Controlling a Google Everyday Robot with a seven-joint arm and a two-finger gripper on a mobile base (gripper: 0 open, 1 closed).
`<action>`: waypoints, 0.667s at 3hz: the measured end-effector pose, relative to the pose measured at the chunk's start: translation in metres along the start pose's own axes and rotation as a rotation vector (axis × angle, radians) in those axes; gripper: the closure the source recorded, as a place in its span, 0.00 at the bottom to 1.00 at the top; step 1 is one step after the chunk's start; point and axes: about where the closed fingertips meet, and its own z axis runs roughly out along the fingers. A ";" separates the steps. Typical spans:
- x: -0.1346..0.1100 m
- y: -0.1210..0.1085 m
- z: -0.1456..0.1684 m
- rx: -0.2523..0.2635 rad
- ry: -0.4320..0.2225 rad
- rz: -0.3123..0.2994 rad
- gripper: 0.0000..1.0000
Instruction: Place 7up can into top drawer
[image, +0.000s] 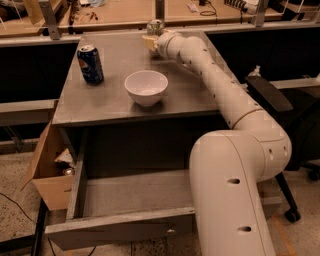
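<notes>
Shows, in the camera view, a Pepsi logo on the dark blue can left of a white bowl on the cabinet top, finds the 7up can upright at the far edge, well apart from the open top drawer, and puts the gripper just beside that can, its grip impossible to tell.

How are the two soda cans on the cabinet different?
The Pepsi can is dark blue; the 7up can is silvery grey. The Pepsi can stands alone near the left edge; the 7up can is at the far edge, right by the gripper. Both stand upright on the cabinet top.
</notes>
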 end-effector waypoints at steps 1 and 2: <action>-0.016 -0.007 -0.038 -0.054 0.023 0.026 0.96; -0.024 -0.015 -0.093 -0.100 0.043 0.058 1.00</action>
